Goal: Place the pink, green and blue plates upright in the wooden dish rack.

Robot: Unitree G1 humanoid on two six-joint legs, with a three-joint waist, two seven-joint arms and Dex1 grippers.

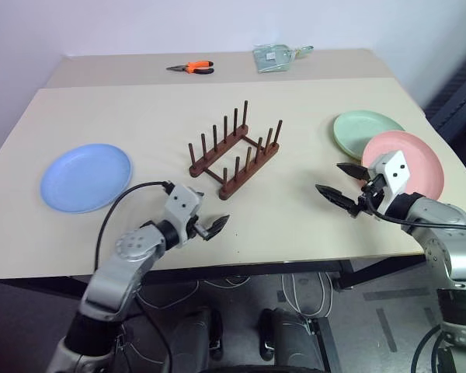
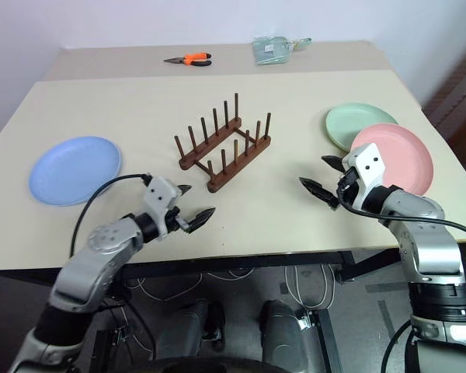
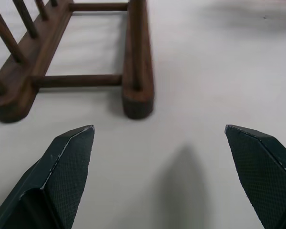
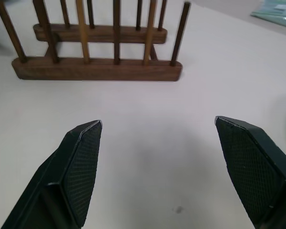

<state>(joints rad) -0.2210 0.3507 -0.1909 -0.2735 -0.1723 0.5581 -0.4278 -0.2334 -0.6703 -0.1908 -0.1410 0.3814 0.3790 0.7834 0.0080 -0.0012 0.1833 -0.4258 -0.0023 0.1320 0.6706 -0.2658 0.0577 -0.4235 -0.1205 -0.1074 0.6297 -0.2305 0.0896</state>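
No plate is racked yet — the wooden dish rack [image 1: 234, 151] stands empty mid-worktop [image 1: 295, 225], blue plate [image 1: 85, 177] far left, pink plate [image 1: 408, 162] overlapping green plate [image 1: 363, 128] right; both left tool [image 2: 193, 206] and right tool [image 1: 340, 183] gape empty, so a first grasp comes next — likely the rack

Bright, even light; soft shadows on the table [image 1: 295, 210]; wrist views slightly blurred.

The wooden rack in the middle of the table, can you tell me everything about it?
The wooden dish rack looks like dark brown wood: two long base rails joined by crossbars, with thin pegs standing straight up in rows. It sits flat mid-table, turned at a slant. No plate is in it and nothing touches it but the table.
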